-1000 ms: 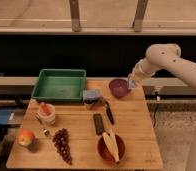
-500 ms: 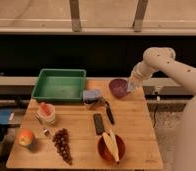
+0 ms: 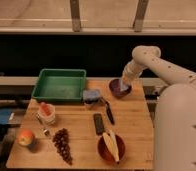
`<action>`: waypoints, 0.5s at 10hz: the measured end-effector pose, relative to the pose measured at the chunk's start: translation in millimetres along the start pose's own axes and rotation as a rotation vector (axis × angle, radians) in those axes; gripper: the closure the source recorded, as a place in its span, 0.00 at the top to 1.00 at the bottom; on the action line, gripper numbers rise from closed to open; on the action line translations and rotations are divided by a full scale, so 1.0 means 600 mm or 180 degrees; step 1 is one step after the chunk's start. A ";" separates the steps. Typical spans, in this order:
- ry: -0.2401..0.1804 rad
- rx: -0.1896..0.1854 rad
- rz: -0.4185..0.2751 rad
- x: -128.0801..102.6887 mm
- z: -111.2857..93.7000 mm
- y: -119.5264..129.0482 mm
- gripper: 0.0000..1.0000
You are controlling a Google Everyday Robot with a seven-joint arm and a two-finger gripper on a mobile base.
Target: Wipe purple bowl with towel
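Note:
The purple bowl (image 3: 117,88) stands at the far right back of the wooden table (image 3: 81,137). My gripper (image 3: 125,88) hangs on the white arm (image 3: 156,62) and reaches down above the bowl's right side. A pale bit of cloth, perhaps the towel, shows at the gripper's tip above the bowl, but I cannot make it out for sure.
A green tray (image 3: 60,84) sits at the back left. A blue-grey object (image 3: 91,96) lies beside the bowl. A black tool (image 3: 108,112), a dark remote (image 3: 98,123), a red bowl with a banana (image 3: 111,147), grapes (image 3: 63,144), an apple (image 3: 26,137) and a white cup (image 3: 47,113) fill the table.
The arm has swung left and lowered, bringing the gripper from the bowl's right edge to above the bowl.

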 end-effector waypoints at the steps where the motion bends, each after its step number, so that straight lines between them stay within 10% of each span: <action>1: 0.0049 -0.0010 -0.0035 -0.001 0.012 0.007 0.00; 5: 0.0328 -0.0080 -0.0188 0.043 0.055 0.035 0.00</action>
